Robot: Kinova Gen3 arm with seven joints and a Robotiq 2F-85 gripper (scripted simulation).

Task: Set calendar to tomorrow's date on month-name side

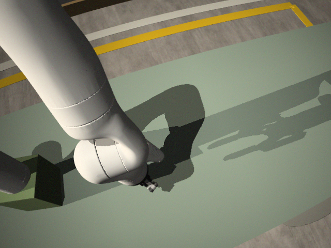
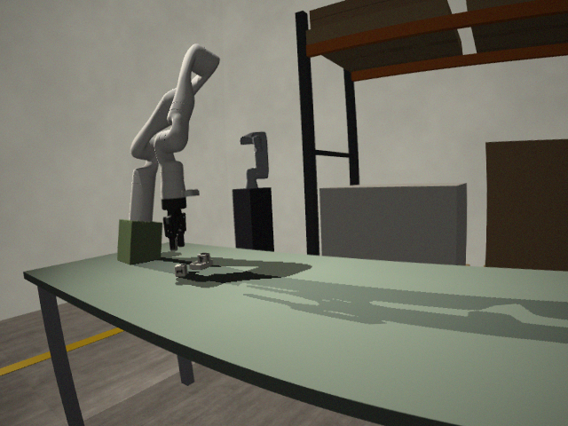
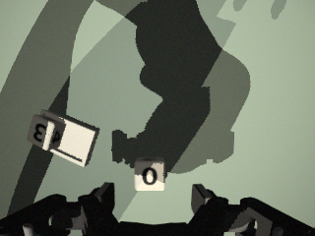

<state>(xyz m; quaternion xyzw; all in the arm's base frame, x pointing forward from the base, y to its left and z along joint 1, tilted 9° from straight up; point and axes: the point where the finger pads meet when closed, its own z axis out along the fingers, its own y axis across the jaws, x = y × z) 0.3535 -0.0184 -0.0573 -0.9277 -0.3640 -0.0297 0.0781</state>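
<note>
Two cubes (image 3: pixel 150 176), one tray (image 3: pixel 74 141)

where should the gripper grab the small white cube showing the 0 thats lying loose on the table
Grip the small white cube marked 0 by its two opposite side faces, coming straight down. It lies flat on the green table, apart from the white tray, and sits below and just ahead of the fingertips of the open gripper.
</note>
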